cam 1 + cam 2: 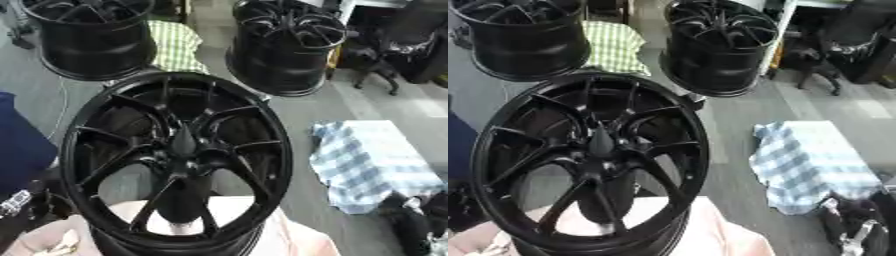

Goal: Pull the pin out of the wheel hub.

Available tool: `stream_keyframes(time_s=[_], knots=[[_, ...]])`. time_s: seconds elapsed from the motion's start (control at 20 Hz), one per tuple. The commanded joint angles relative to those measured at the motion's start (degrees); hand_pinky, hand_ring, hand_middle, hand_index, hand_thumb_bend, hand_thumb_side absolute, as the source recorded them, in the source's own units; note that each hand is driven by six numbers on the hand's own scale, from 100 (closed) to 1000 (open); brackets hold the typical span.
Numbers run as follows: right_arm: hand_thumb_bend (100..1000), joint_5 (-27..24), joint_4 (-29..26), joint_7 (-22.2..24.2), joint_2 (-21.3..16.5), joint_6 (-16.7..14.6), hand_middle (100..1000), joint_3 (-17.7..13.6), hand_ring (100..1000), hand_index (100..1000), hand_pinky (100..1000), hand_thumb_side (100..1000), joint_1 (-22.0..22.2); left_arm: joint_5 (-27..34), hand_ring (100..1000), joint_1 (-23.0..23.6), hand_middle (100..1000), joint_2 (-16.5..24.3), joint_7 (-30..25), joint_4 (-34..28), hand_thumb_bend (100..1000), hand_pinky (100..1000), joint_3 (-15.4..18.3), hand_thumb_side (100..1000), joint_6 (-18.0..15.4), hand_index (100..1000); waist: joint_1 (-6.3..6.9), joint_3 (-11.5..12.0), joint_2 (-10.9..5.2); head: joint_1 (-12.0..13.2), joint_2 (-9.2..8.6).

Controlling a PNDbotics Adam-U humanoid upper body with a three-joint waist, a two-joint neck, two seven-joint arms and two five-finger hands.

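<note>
The wheel (175,160) stood in the middle, on a pink cloth (289,235), with its hub (185,162) facing the camera. A dark cone, probably the pin (183,142), was seated in the hub, so the pull was not yet done. The right hand (411,222) moved and the left hand (22,205) waited at the lower corners; their fingers I could not tell.

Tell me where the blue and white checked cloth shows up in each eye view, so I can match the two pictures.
Left eye view: the blue checked cloth lies on the floor at right, below centre, reaching the right edge.
Right eye view: the same cloth lies at right, shifted a little leftward.
Shared landmark: the big black wheel hub in front; the cloth lies to its right, apart from its rim.
</note>
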Motion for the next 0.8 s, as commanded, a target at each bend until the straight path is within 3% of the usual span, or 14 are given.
stream_keyframes(time_s=[0.05,0.4,0.8], knots=[[100,-1.30,1.93,-2.58,0.16,-2.88,665,1.08,641,862,599,422,-1.11,0.11,618,-1.02,636,1.37,-0.01,-0.18,100,588,0.27,905,-0.92,833,0.38,-0.02,0.03,0.07,0.10],[100,-4.18,5.23,-4.36,0.38,-8.31,635,3.28,617,842,586,415,-1.97,-0.23,615,-1.34,633,2.38,-0.01,1.09,100,586,0.29,891,-3.55,829,0.64,-0.38,0.95,0.68,-0.67],[100,-3.88,5.38,-4.11,-0.20,-9.20,630,5.77,613,836,584,427,-2.73,-0.62,609,-1.61,626,3.18,-0.01,3.02,100,580,0.33,877,-6.48,824,1.20,-0.99,1.26,1.88,-0.58]])
